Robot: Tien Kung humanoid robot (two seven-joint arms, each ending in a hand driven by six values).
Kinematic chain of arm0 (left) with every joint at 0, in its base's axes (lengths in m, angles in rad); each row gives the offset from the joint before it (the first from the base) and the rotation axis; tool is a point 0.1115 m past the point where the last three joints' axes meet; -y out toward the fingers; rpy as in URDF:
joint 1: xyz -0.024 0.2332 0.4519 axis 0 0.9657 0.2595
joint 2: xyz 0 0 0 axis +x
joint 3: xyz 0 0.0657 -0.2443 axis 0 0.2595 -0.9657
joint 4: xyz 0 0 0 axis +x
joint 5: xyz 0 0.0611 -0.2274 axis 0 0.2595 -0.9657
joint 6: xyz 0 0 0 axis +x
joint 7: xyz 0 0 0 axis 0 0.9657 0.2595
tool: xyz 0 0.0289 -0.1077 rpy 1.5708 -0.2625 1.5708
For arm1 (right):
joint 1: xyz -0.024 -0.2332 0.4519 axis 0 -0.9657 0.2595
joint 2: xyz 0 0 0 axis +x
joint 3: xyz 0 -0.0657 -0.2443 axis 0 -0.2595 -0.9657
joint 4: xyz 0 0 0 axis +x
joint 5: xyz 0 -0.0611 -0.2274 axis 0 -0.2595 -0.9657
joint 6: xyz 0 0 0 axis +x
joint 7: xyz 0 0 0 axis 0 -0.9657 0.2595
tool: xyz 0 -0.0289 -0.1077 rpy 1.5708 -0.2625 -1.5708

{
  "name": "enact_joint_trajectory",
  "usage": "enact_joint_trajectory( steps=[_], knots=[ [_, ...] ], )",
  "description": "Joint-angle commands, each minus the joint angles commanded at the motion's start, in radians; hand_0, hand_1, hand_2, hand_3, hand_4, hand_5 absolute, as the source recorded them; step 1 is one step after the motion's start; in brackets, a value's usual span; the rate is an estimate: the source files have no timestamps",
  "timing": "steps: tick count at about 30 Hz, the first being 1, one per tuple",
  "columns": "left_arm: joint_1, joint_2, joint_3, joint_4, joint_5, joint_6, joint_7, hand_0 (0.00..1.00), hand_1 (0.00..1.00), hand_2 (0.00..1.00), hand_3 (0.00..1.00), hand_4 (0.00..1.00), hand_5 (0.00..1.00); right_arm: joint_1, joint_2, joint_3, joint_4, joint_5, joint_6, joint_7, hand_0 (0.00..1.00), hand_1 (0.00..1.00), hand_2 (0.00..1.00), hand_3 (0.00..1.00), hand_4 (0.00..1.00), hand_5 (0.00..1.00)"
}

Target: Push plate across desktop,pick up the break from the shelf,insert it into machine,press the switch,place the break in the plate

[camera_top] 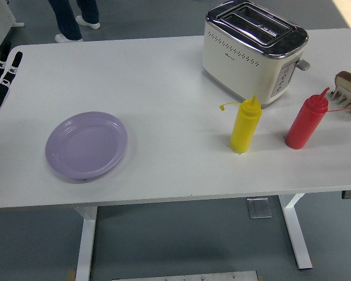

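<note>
Left hand (pixel 1 79) at the far left edge, fingers (pixel 14 61) straight and spread upward, holding nothing, hovering over the worktop's (pixel 164 88) left end. Right hand out of view. Lilac plate (pixel 86 144) sits below and to the right of that hand, well apart from it, on the left half of the white worktop near the front edge, nothing on it. Cream and chrome toaster (pixel 254 51) stands at the back right, 2 slots on top, both look dark; lever (pixel 303 64) sticks out on its right end. In front of the toaster, a yellow squeeze bottle (pixel 245 126) upright with cap hanging off on its tether to the left; a red squeeze bottle (pixel 307 123) upright beside it to the right, the 2 apart. At the right edge a small rack (pixel 346 92) holds a slice of bread (pixel 350 79), partly cut off by the frame. A person's legs (pixel 70 17) and white shoes show beyond the far edge, top left.
</note>
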Motion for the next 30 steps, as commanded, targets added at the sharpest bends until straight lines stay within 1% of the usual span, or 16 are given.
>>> enact_joint_trajectory(
  steps=[2, 4, 6, 7, 12, 13, 18, 19, 21, 23, 26, 30],
  knots=[
    [0.003, 0.0, -0.001, 0.0, 0.024, -0.001, -0.008, 0.844, 0.768, 0.74, 0.734, 0.664, 0.998, 0.006, -0.001, -0.01, -0.017, -0.042, 0.018, -0.02, 0.576, 0.588, 0.647, 0.702, 0.729, 0.002],
    [0.006, 0.001, -0.007, 0.003, 0.066, -0.006, -0.018, 0.844, 0.768, 0.74, 0.734, 0.664, 0.998, 0.018, -0.003, -0.031, -0.052, -0.119, 0.057, -0.057, 0.576, 0.588, 0.647, 0.702, 0.729, 0.002],
    [0.01, 0.0, -0.014, 0.023, 0.102, -0.013, -0.025, 0.844, 0.768, 0.74, 0.734, 0.664, 0.998, 0.03, -0.003, -0.049, -0.084, -0.194, 0.093, -0.086, 0.576, 0.588, 0.647, 0.702, 0.729, 0.002],
    [0.012, -0.001, -0.018, 0.037, 0.123, -0.018, -0.029, 0.872, 0.773, 0.746, 0.735, 0.673, 0.998, 0.037, -0.003, -0.058, -0.102, -0.235, 0.113, -0.098, 0.594, 0.636, 0.682, 0.71, 0.754, 0.002],
    [0.018, -0.005, -0.025, 0.096, 0.185, -0.036, -0.038, 0.872, 0.773, 0.746, 0.735, 0.673, 0.998, 0.058, -0.006, -0.088, -0.156, -0.415, 0.174, -0.136, 0.594, 0.636, 0.682, 0.71, 0.754, 0.002],
    [0.021, -0.005, -0.025, 0.11, 0.199, -0.04, -0.039, 0.906, 0.79, 0.762, 0.756, 0.69, 0.998, 0.062, -0.008, -0.095, -0.165, -0.455, 0.185, -0.143, 0.629, 0.688, 0.723, 0.72, 0.78, 0.023],
    [0.03, -0.009, -0.017, 0.187, 0.281, -0.056, -0.07, 0.906, 0.79, 0.762, 0.756, 0.69, 0.998, 0.076, -0.011, -0.124, -0.201, -0.642, 0.216, -0.165, 0.629, 0.688, 0.723, 0.72, 0.78, 0.023],
    [0.03, -0.01, -0.014, 0.201, 0.293, -0.058, -0.078, 0.906, 0.791, 0.762, 0.75, 0.69, 0.998, 0.077, -0.01, -0.129, -0.207, -0.677, 0.22, -0.167, 0.631, 0.692, 0.727, 0.721, 0.799, 0.035],
    [0.03, -0.012, -0.009, 0.224, 0.312, -0.06, -0.09, 0.906, 0.791, 0.762, 0.75, 0.69, 0.998, 0.079, -0.007, -0.137, -0.22, -0.737, 0.226, -0.172, 0.631, 0.692, 0.727, 0.721, 0.799, 0.035],
    [0.027, -0.016, 0.001, 0.262, 0.336, -0.065, -0.106, 0.906, 0.791, 0.762, 0.75, 0.69, 0.998, 0.081, -0.001, -0.148, -0.245, -0.815, 0.236, -0.18, 0.631, 0.692, 0.727, 0.721, 0.799, 0.035],
    [0.023, -0.024, 0.013, 0.319, 0.361, -0.071, -0.12, 0.9, 0.789, 0.758, 0.742, 0.69, 0.998, 0.08, 0.008, -0.162, -0.28, -0.922, 0.251, -0.191, 0.627, 0.691, 0.728, 0.721, 0.806, 0.048],
    [0.018, -0.034, 0.027, 0.389, 0.376, -0.077, -0.129, 0.9, 0.789, 0.758, 0.742, 0.69, 0.998, 0.076, 0.016, -0.177, -0.306, -1.068, 0.27, -0.204, 0.627, 0.691, 0.728, 0.721, 0.806, 0.048]
  ],
)
